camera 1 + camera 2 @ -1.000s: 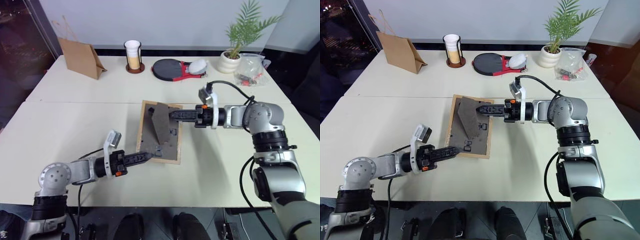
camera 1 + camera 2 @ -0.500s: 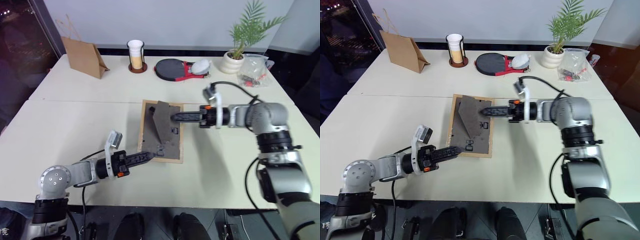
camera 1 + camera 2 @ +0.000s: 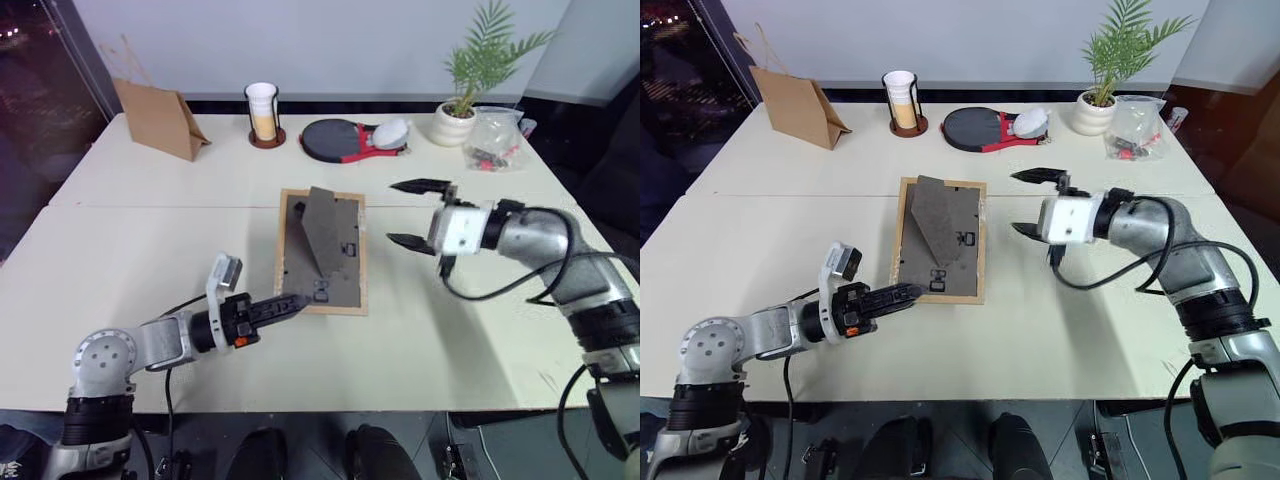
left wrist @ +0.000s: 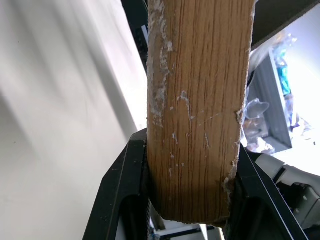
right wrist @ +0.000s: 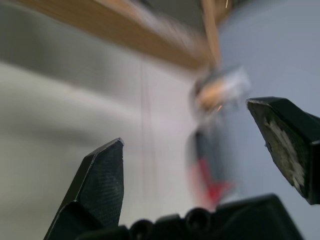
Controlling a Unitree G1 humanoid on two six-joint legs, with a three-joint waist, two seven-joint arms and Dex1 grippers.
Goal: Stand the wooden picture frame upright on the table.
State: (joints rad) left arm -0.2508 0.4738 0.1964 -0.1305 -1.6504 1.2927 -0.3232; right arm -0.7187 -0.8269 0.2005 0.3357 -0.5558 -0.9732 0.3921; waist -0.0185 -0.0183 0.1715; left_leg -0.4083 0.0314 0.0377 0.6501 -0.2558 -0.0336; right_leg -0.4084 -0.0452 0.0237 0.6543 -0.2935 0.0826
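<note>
Left gripper [image 3: 290, 302] clamps the wooden picture frame [image 3: 322, 254] (face-down); right gripper [image 3: 418, 213] gapes beside it.

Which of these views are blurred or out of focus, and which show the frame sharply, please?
Right wrist view: background smeared and unreadable, though the right gripper fingers are crisp. Left wrist view: the wooden picture frame is sharp, its grain plain between the left gripper fingers; beyond it is bright and washed out. Head views: sharp, with soft shadows on the table.
</note>
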